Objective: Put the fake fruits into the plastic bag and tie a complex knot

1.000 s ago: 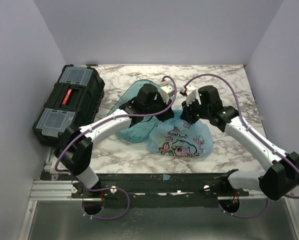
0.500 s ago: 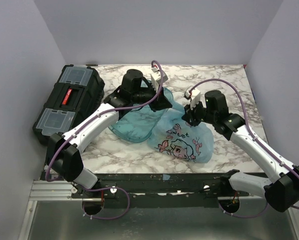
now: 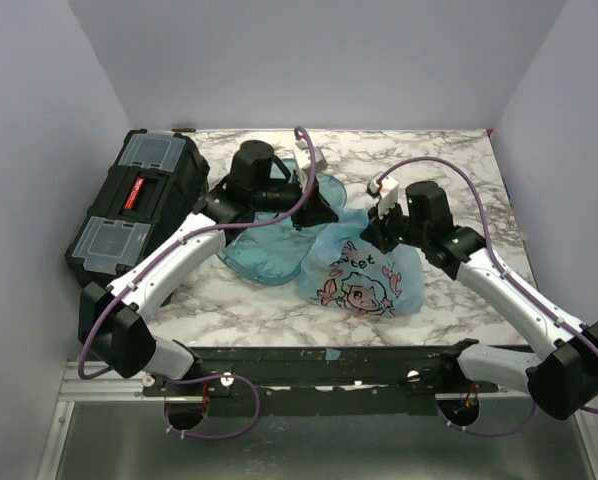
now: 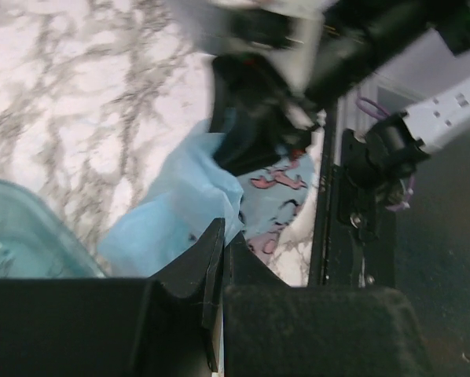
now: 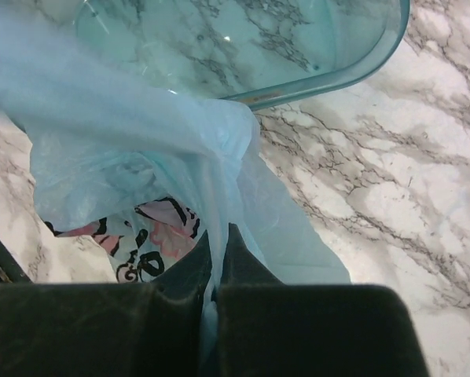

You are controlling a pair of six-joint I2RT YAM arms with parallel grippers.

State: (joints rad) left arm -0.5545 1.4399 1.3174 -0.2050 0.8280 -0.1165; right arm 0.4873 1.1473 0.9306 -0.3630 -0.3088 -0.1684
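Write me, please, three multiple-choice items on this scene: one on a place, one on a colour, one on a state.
1. Where on the table does the black toolbox sit?
A. At its left edge. B. At its right edge. C. In the middle.
2. What colour is the clear oval tray?
A. Red. B. Teal. C. Yellow.
3. How is the right gripper?
A. Wide open over the tray. B. Shut on nothing. C. Shut on the plastic bag.
Answers: 1 A: it lies at the far left of the top view. 2 B: its rim shows teal. 3 C: blue film is pinched in its closed jaws.
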